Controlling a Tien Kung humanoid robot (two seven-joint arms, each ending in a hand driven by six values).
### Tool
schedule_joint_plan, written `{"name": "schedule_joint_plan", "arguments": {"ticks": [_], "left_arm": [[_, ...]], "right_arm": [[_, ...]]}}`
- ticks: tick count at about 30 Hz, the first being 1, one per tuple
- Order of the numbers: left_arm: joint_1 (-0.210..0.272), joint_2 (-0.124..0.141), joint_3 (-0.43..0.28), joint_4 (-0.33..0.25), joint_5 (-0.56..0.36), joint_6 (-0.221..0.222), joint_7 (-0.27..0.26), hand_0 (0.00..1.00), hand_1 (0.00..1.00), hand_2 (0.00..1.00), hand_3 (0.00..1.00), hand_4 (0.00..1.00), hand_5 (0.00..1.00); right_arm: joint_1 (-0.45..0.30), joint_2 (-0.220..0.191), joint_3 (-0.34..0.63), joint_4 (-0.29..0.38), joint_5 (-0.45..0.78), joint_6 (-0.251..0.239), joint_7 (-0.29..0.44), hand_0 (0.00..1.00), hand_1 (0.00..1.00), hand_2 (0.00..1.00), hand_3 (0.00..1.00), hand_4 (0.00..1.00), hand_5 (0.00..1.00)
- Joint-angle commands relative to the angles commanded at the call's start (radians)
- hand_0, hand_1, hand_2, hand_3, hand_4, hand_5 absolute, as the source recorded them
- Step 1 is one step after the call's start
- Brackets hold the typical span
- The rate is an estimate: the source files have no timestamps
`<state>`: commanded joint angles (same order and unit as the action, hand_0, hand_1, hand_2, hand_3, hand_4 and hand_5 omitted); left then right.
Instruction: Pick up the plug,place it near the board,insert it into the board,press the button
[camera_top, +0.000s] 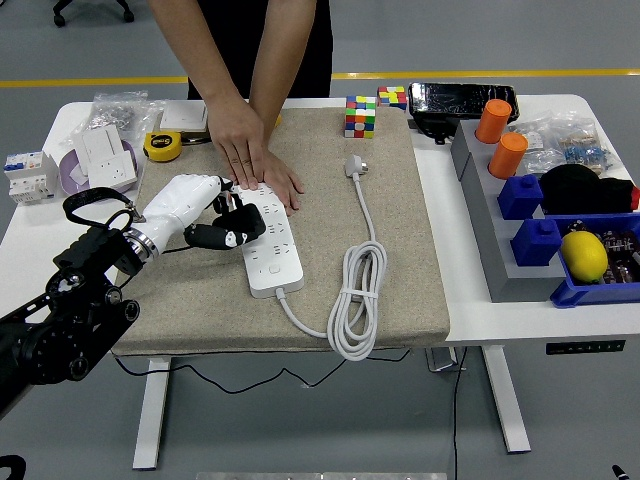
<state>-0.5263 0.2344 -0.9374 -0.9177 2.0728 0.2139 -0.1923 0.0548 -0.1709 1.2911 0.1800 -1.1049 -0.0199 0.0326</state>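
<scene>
A white power strip (270, 243) lies on the beige mat (390, 230), its cable coiled to the right (355, 300). Its white plug (354, 164) lies free on the mat further back. My left hand (222, 220), white with black fingers, rests at the strip's left edge with fingers curled loosely over it, holding a black plug with a black cable. A person's two hands (255, 160) press down on the strip's far end. My right arm is out of view.
Two Rubik's cubes (360, 115) stand at the mat's back. A yellow tape measure (162, 146) and white sockets (105, 160) lie at the left. Blue bins (545, 240), orange cups (500, 135) and a lemon (585, 255) fill the right side.
</scene>
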Motion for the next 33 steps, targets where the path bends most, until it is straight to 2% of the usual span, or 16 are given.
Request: {"name": "schedule_joint_plan", "arguments": {"ticks": [12,17,33], "left_arm": [[-0.021,-0.003,0.013,0.033,0.020,0.009,-0.005,0.542,0.441,0.332,0.343,0.519,0.101],[-0.025,-0.010,-0.002,0.056,0.053,0.016,-0.009,0.543,0.443,0.333,0.344,0.520,0.102],[-0.025,-0.007,0.008,0.059,0.077,0.012,-0.008,0.552,0.450,0.334,0.343,0.525,0.105]], "right_arm": [[0.000,0.000,0.003,0.000,0.000,0.000,-0.002,0.948,0.910,0.851,0.889,0.998,0.998],[0.003,0.001,0.001,0.000,0.003,-0.001,-0.001,0.948,0.910,0.851,0.889,0.998,0.998],[0.003,0.002,0.004,0.000,0.003,-0.001,-0.001,0.949,0.910,0.850,0.889,0.998,0.998]]}}
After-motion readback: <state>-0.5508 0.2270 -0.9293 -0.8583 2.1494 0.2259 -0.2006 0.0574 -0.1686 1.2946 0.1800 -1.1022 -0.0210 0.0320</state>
